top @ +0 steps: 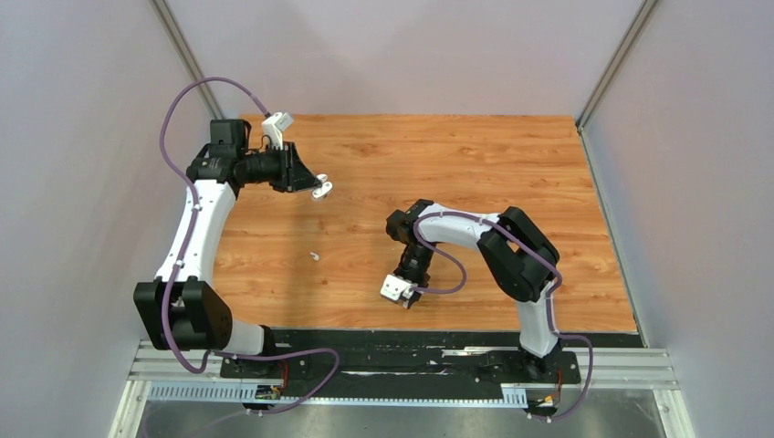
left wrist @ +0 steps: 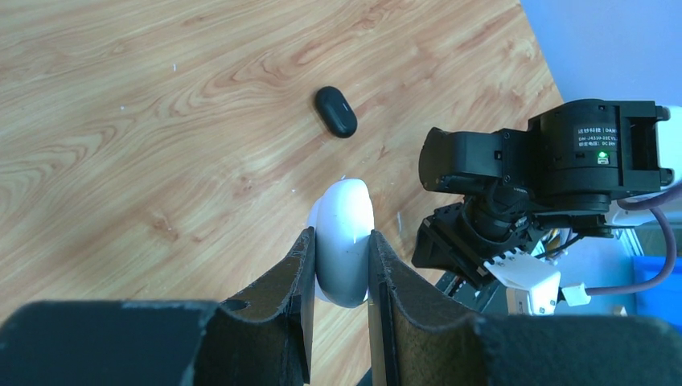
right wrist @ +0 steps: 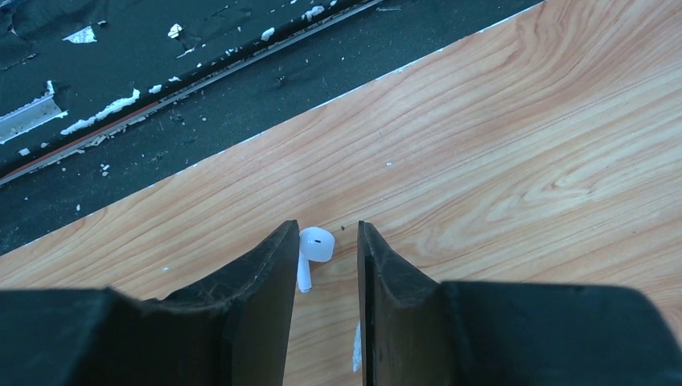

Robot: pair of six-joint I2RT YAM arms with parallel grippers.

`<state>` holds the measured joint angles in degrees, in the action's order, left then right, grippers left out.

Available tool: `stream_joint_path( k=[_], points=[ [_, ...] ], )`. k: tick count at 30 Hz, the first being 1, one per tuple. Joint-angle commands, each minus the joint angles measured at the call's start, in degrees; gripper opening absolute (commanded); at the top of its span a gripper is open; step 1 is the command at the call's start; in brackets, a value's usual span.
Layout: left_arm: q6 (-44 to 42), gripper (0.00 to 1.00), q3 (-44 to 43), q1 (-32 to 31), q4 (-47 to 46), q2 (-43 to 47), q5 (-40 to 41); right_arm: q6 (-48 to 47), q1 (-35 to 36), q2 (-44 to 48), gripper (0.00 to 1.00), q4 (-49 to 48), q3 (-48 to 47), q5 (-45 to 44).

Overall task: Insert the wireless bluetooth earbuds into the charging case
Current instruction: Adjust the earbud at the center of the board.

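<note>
High above the wooden worktop (top: 511, 164), the left pincer (left wrist: 339, 238) is clenched on the rounded white charging case (left wrist: 344, 211). The right pincer (right wrist: 326, 227) stands released, jaws astride a white earbud (right wrist: 316, 244) lying near the worktop's near edge. That bud looks featherlight, hard and glossy, likely to squirt out. It is probably best pinched gently across the bulbous head, not the thin stem.

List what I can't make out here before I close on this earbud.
- White case in the left end effector: lid state unclear; left wrist view shows only shell, top view too small.
- White earbud at the right end effector: top view, hidden by the right arm.
- Black oval object: left wrist view, too small to identify.
- White speck: top view, too small.
</note>
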<state>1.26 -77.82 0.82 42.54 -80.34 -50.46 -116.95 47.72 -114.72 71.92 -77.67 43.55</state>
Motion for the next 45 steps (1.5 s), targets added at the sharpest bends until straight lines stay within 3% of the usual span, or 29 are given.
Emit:
stream_joint_path(
  k=[1, 7, 11, 17, 21, 28, 32, 37, 40, 42, 45],
  points=[
    [0.7, 0.0, 0.2, -0.2, -1.6, 2.2, -0.5, 0.8, 0.3, -0.6, 0.31, -0.6, -0.2, 1.5],
    [0.9, 0.0, 0.3, -0.1, -2.0, 1.7, -0.6, 4.1, 0.2, -1.1, 0.27, -2.4, 0.9, 0.2],
    [1.0, 0.0, 0.0, -0.2, -2.0, 1.1, -0.8, 11.9, -0.9, -2.1, 0.24, -4.9, -0.6, 2.3],
    [1.3, 0.0, -1.1, -0.1, -2.5, -0.4, -1.2, 36.2, -5.8, -3.3, 0.21, -13.8, -4.2, 6.3],
    [2.2, 0.0, -1.9, -0.2, -3.5, -1.6, -1.8, 54.2, -9.0, -0.4, 0.19, -24.6, -0.7, 5.5],
    [4.4, 0.0, -4.0, -0.1, -5.6, -4.6, -2.4, 87.8, -9.5, 10.9, 0.18, -50.3, 14.6, -10.7],
    [4.5, 0.0, -6.1, -0.1, -5.2, -6.2, -2.2, 98.6, -9.2, 15.2, 0.29, -58.9, 19.9, -16.1],
    [3.8, 0.0, -8.8, -0.2, -3.3, -7.8, -1.8, 102.4, -9.8, 16.3, 0.36, -56.9, 17.8, -14.8],
    [2.1, 0.0, -9.6, -0.2, -1.3, -8.2, -1.5, 99.1, -12.6, 17.2, 0.37, -51.4, 13.7, -4.8],
    [0.2, 0.0, -10.0, -0.2, -0.1, -8.0, -2.1, 87.6, -14.7, 17.5, 0.38, -44.3, 11.5, 6.6],
    [-4.5, 0.0, -10.6, -0.1, 1.7, -7.6, -4.1, 56.6, -15.3, 16.3, 0.4, -23.4, 6.7, 12.5]
  ],
)
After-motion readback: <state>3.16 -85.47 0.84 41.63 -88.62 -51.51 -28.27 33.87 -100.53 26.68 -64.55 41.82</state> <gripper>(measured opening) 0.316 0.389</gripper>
